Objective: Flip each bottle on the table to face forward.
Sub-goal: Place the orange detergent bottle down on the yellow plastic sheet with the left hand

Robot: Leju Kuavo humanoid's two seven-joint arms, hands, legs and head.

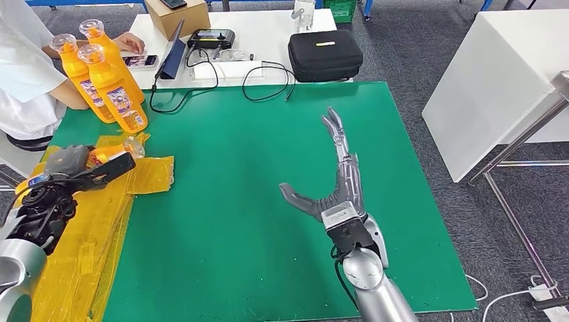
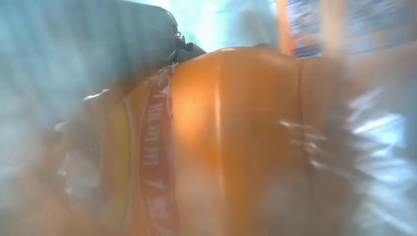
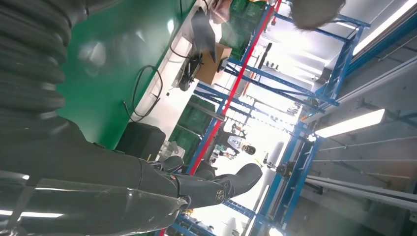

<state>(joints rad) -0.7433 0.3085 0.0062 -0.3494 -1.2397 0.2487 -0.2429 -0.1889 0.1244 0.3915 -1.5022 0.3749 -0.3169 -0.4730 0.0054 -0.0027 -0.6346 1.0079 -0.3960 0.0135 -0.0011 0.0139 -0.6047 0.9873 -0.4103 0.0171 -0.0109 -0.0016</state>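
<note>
Three upright bottles (image 1: pixel 100 74): orange, clear-capped, clustered at the counter's 10 o'clock corner, touching one another, labels toward the camera.
Fourth bottle (image 1: pixel 114 151): orange, held on its side at 9 o'clock above the crumpled yellow plastic wrap (image 1: pixel 87 235); in the left wrist view its orange body (image 2: pixel 231 147) sits right against the lens, blurred.
Left hand (image 1: pixel 74 171): at 9 o'clock, fingers wrapped over the fourth bottle; exactly how firmly it grips I cannot tell, but the bottle lies inside the hand.
Right hand (image 1: pixel 335 181): at the counter's centre, toward 4 o'clock, fingers spread and stretched toward 12 o'clock, thumb out toward 9 o'clock, holding nothing; in the right wrist view its dark fingers (image 3: pixel 216 189) extend straight.
Counter (image 1: pixel 255 201): green surface, bottles confined to its 9 to 10 o'clock side.
Person (image 1: pixel 27 74): white sleeve at 10 o'clock, beside the upright bottles, a hand resting on the white table (image 1: pixel 268 30) behind.
White table items: black case (image 1: pixel 325 55) at 12 o'clock, cardboard box (image 1: pixel 178 17), black device (image 1: pixel 211 38) with cables (image 1: pixel 268 80) trailing onto the green edge.
</note>
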